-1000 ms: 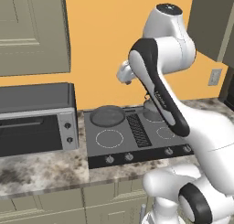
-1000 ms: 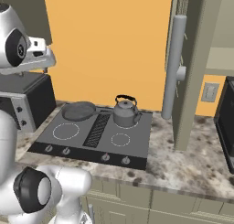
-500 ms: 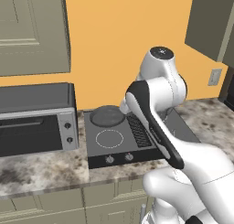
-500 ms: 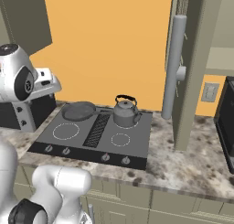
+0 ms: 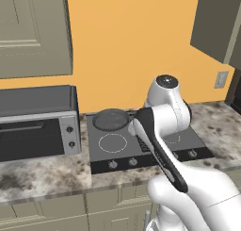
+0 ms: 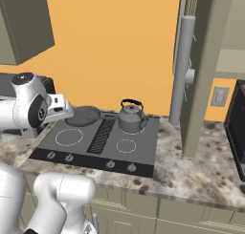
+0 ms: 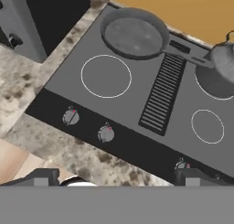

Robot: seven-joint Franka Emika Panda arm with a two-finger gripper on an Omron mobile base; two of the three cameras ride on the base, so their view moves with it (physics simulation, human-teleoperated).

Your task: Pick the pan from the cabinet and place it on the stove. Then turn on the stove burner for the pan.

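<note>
Pan: on the stove, over its rear burner at the toaster-oven side, handle lying across the top of the ribbed grill toward the kettle, which stands on the other rear burner. My fingers: spread wide, pinching nothing, hanging over the counter edge before the front knobs. Toaster oven: on the counter just beside the stove; wall cabinet above it, door closed.
</note>
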